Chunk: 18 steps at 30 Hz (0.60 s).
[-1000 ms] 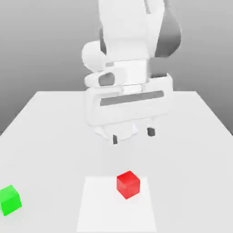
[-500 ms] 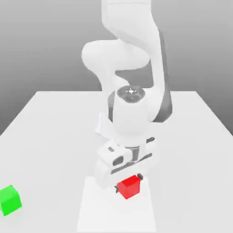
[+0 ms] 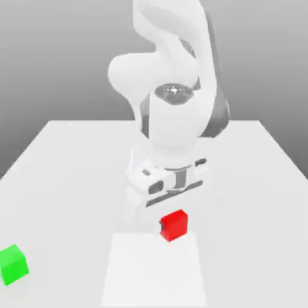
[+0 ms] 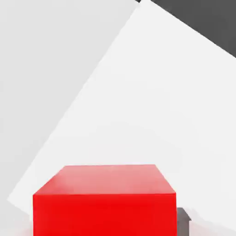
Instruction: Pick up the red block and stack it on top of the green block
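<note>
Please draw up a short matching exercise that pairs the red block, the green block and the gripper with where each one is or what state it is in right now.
Column one:
1. red block
2. green block
3. gripper

Column two:
A. resting on the table near the exterior view's left edge
B. shut on a block, jaws pointing down
C. held just above the table

Pairs: 1-C, 2-A, 3-B
</note>
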### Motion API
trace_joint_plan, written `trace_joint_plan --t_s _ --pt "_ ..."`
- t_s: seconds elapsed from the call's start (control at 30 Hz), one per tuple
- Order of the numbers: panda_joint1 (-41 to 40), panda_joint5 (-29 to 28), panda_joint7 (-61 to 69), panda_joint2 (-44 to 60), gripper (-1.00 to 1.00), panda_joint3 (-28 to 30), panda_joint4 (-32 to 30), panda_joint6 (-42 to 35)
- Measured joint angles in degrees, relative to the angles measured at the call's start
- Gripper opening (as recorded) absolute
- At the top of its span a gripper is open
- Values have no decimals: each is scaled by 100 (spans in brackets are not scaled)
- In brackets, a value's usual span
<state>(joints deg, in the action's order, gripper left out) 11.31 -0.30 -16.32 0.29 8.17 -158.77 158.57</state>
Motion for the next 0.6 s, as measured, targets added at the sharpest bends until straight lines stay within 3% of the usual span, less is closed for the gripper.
trace_joint_plan --t_s 0.33,0.5,0.53,0.6 --pt "-1986 668 630 913 -100 1346 1854 -1031" --pt "-2646 1438 1205 1884 -100 1179 2367 -612" --pt "-2712 1539 1277 2019 100 1108 2385 -505" --pt "-2712 1539 1277 2019 100 1108 2385 -505"
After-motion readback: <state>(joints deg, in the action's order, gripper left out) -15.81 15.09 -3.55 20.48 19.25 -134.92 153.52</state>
